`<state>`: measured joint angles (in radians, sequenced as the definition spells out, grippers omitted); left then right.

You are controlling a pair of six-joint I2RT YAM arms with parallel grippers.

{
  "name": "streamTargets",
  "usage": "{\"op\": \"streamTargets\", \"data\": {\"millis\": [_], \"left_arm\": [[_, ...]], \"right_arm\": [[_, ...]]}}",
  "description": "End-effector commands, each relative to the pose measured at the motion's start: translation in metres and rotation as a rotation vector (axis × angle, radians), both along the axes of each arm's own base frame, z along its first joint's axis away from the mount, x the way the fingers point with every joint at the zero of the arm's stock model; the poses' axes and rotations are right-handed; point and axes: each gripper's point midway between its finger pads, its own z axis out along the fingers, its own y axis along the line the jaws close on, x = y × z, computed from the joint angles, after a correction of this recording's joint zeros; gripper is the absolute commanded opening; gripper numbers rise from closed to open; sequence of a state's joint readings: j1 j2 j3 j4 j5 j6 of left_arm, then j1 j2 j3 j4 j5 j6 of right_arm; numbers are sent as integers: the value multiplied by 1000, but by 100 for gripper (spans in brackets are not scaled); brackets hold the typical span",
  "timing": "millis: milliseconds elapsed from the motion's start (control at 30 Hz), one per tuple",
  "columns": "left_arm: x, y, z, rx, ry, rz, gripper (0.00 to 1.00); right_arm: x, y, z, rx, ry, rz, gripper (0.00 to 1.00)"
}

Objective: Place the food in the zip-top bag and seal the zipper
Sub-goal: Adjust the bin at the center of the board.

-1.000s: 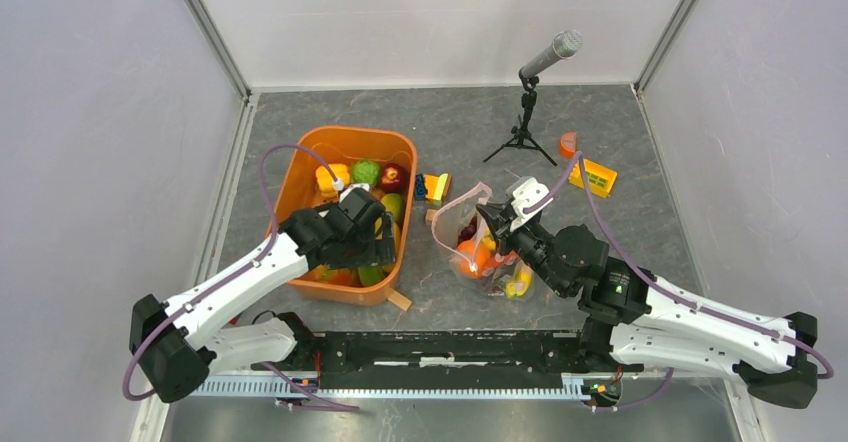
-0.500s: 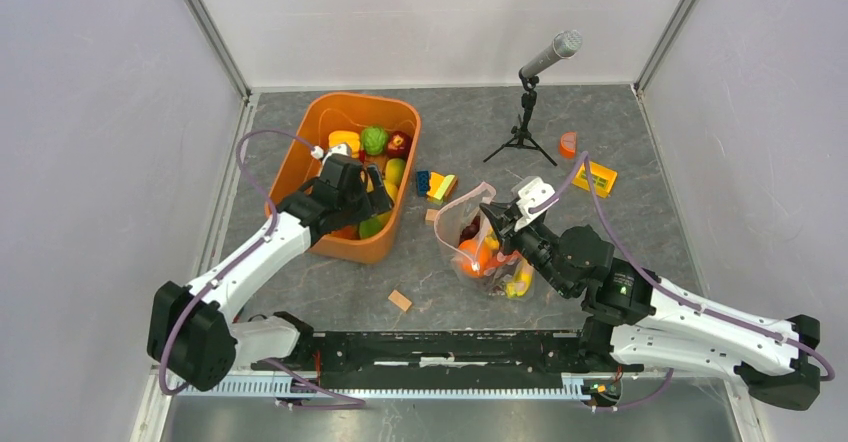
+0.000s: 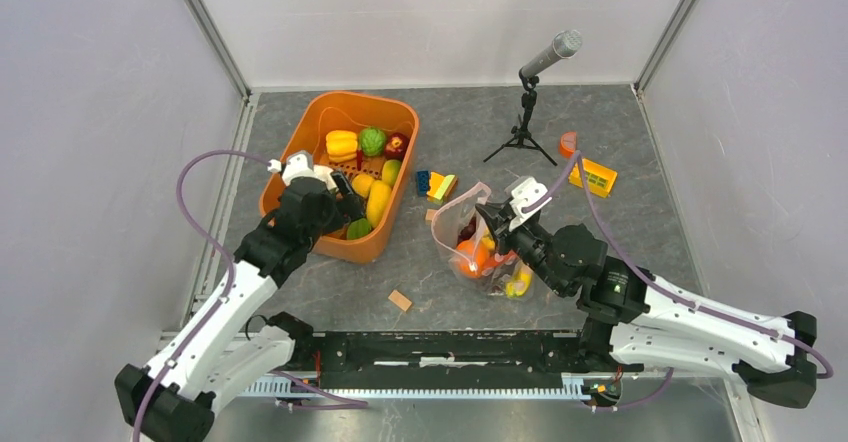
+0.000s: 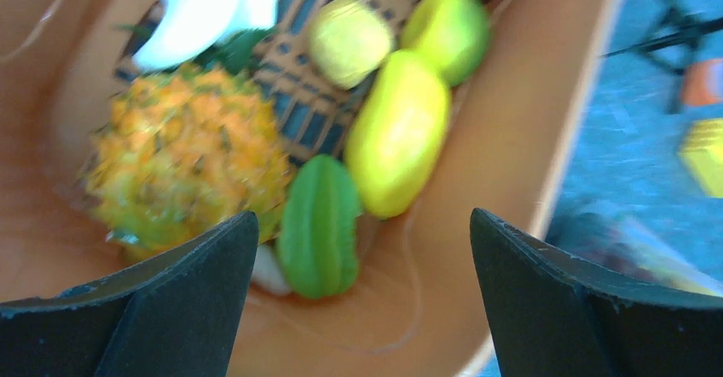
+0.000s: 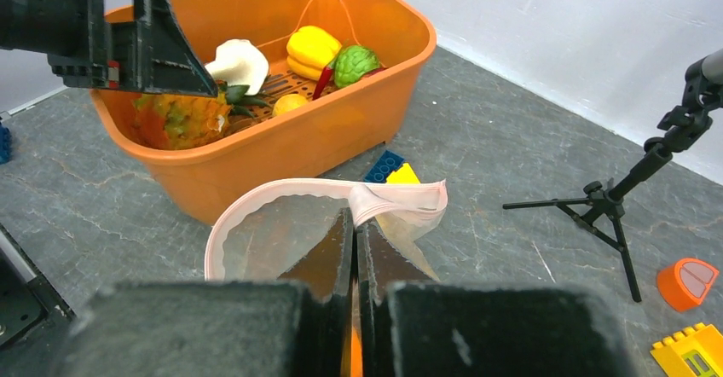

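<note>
The orange plastic tub (image 3: 383,242) now sits farther from the arm bases than a second ago and is turned a little. The small wooden block (image 3: 399,300) that touched its near corner then now lies well apart from it on the near side. The left gripper (image 4: 362,223) has drawn back from the tub's right wall to hang over its near end, jaws spread wide and empty, directly above the bumpy yellow-orange toy pineapple (image 4: 183,164) and a smooth green plastic pod (image 4: 320,223). So the tub has only been repositioned: no new piece is picked up yet, and a grasp inside the tub looks like the next step. Right of the tub, the right gripper (image 5: 354,223) is where it was, fingers pressed together on the pale pink zipper strip (image 5: 281,191) of the clear zip-top bag (image 5: 264,236). It holds the mouth open toward the tub, with the zipper unsealed. There is one tub, one bag, two wooden blocks and one black microphone on a tripod (image 3: 525,112) well to the tub's right. The tub holds about nine pieces of toy food, though the arm hides part of it. About five pieces show inside the bag: an orange one (image 3: 470,257), two yellow ones, a red one and a dark red one. A cluster of coloured building blocks (image 3: 433,184) lies just beside the tub's right wall, and two more lie well beyond.
</note>
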<state>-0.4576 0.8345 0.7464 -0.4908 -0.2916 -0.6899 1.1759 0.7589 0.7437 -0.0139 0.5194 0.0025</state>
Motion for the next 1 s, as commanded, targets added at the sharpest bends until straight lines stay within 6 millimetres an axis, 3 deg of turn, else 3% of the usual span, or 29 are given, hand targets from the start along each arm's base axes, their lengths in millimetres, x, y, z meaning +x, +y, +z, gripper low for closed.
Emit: {"op": "streamTargets", "data": {"millis": [0, 200, 333, 500, 667, 767, 967], "left_arm": [[-26, 33, -43, 172, 248, 100, 99], [-21, 41, -70, 289, 341, 114, 100], [-6, 32, -85, 354, 423, 71, 100], [14, 7, -116, 333, 498, -9, 100], [17, -18, -144, 266, 560, -101, 98], [32, -32, -122, 164, 407, -118, 95], [58, -62, -25, 4, -32, -252, 95]], "right_arm": [[1, 8, 29, 80, -38, 18, 3], [0, 14, 28, 76, -36, 40, 3], [0, 11, 28, 77, -37, 30, 3], [2, 11, 27, 71, -34, 22, 3], [3, 8, 24, 65, -31, 7, 3], [3, 7, 22, 58, -28, 2, 3], [6, 10, 20, 53, -28, 0, 3]]}}
